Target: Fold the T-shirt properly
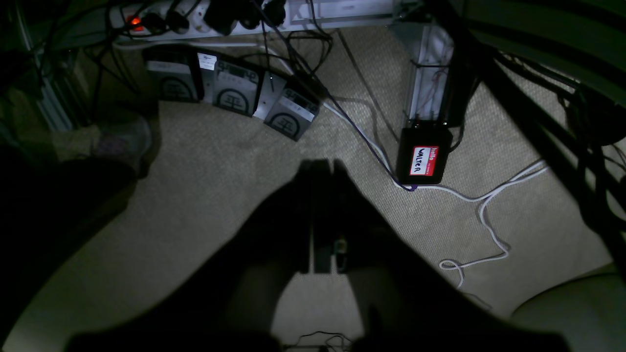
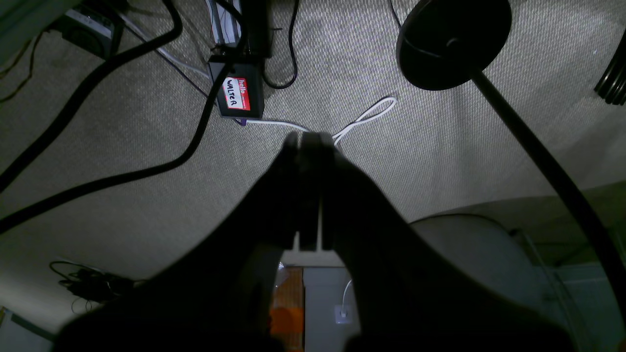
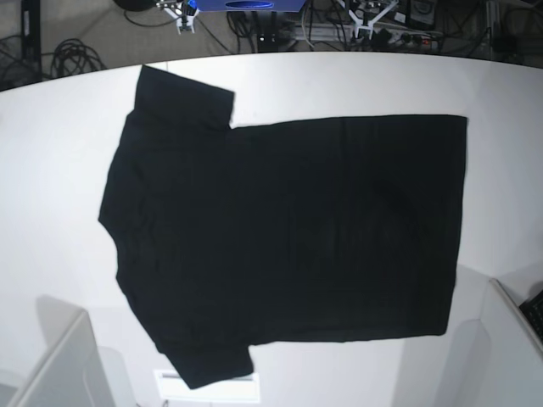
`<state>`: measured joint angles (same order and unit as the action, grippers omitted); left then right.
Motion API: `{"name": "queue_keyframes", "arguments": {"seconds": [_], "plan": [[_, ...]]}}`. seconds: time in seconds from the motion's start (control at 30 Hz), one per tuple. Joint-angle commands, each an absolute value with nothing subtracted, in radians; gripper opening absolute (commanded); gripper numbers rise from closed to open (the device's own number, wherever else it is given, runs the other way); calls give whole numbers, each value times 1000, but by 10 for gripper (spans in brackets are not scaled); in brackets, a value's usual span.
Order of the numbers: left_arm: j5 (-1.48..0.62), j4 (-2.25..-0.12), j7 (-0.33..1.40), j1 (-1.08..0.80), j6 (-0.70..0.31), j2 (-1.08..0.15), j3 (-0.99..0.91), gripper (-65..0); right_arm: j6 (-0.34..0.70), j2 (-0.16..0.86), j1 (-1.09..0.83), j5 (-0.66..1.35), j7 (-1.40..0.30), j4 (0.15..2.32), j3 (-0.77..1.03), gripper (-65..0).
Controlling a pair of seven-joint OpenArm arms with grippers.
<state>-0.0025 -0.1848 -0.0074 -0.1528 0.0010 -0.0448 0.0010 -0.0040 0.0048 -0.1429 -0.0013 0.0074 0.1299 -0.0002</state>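
Black T-shirt (image 3: 288, 237) flat on white desk (image 3: 51, 170), sleeves toward nine o'clock; both tools together, empty, needing to part before pinching a hem corner.

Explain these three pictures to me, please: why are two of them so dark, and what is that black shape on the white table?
The bright picture looks down on a white table where a black T-shirt lies spread flat, not yet folded. The two dark pictures come from cameras on the robot's two arms, both aimed at the carpet beside the table, with cables and a labelled black box on it. The dark wedge in each is a gripper: the left gripper and the right gripper, both shut and holding nothing.
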Motion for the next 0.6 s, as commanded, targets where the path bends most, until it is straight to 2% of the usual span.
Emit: {"name": "queue_keyframes", "arguments": {"seconds": [0.0, 0.17, 0.2, 0.23, 0.33, 0.47, 0.57], "plan": [[-5, -183, -7, -162, 5, -47, -4, -592, -7, 7, -148, 1, 8, 131, 2, -650], [2, -188, -7, -171, 5, -47, 4, -291, -7, 8, -159, -1, 8, 131, 1, -650], [4, -188, -7, -171, 5, -47, 4, -263, -7, 8, -159, -1, 8, 131, 1, -650], [4, -188, -7, -171, 5, -47, 4, -265, -7, 8, -159, -1, 8, 131, 1, -650], [-2, -188, -7, -171, 5, -48, 4, -382, -7, 8, -159, 1, 8, 133, 2, -650], [-5, -188, -7, -170, 5, -50, 4, -650, -7, 8, -159, 1, 8, 134, 2, -650], [-5, -189, -7, -166, 5, -50, 4, -650, -7, 8, -165, -1, 8, 177, 1, -650]]}}
